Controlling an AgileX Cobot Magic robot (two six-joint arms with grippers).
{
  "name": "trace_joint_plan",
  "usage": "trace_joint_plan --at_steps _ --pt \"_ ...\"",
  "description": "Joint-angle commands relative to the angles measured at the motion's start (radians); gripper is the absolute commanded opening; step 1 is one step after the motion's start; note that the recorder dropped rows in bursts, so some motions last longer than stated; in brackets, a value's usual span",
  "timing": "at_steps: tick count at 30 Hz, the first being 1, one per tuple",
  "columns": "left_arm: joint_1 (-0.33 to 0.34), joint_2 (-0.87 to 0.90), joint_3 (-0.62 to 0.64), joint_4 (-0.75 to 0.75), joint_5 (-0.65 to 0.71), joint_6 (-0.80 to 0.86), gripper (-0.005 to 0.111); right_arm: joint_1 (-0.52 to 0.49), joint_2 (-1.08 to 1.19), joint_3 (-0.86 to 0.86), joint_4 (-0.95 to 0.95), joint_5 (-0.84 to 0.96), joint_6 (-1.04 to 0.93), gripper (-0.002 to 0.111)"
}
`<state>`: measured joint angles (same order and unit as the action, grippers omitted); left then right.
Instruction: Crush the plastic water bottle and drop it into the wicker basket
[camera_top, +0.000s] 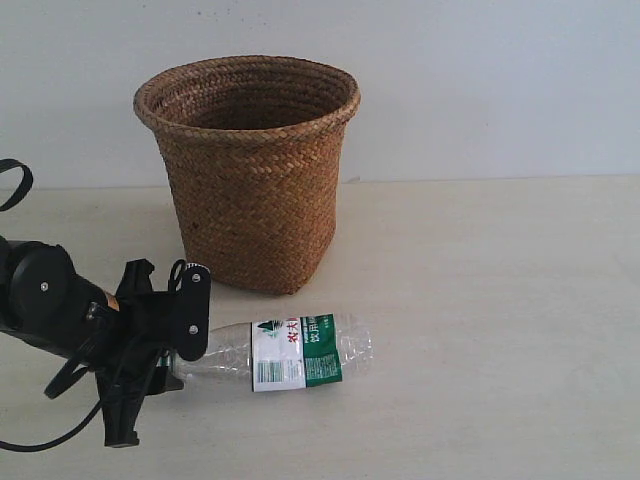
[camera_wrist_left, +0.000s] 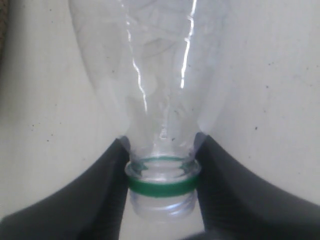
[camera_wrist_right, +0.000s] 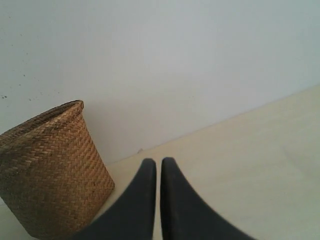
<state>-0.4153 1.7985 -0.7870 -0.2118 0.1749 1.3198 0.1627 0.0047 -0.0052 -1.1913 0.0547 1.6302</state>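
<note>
Between the jaws of the left hand, clamped on its neck, the bottle lies flat on the worktop, the basket near beside that hand, while the right hand is closed, empty.

Pale beige tabletop, matte, meeting a plain white wall at the back. Fine dark specks up close. Upright on it, back left of centre: brown wicker basket, flared round rim up, narrower base flat on the surface. Just in front of the basket, not touching it: clear plastic water bottle on its side, white-and-green label with red characters facing up, neck end toward the left, base toward the right, green ring at the neck.
</note>
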Motion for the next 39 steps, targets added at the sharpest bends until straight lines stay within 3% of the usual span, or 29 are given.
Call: trace_joint_plan --at_steps 1,5,11,28,36,39 --pt "-0.004 -0.009 -0.004 -0.016 0.001 -0.002 0.004 -0.003 -0.005 0.005 -0.017 0.020 -0.035 0.000" --pt "-0.004 -0.009 -0.004 -0.016 0.001 -0.002 0.004 -0.003 -0.005 0.005 -0.029 0.020 -0.108 0.000" --pt "-0.004 -0.009 -0.004 -0.016 0.001 -0.002 0.004 -0.003 -0.005 0.005 -0.052 0.024 -0.721 0.000" --pt "-0.004 -0.009 -0.004 -0.016 0.019 -0.024 0.004 -0.003 -0.005 0.005 -0.034 0.017 -0.741 0.000" --pt "-0.004 -0.009 -0.004 -0.016 0.016 -0.024 0.004 -0.003 -0.005 0.005 0.599 0.024 -0.741 0.000" --pt "-0.004 -0.009 -0.004 -0.016 0.016 -0.024 0.004 -0.003 -0.005 0.005 0.733 0.020 -0.741 0.000"
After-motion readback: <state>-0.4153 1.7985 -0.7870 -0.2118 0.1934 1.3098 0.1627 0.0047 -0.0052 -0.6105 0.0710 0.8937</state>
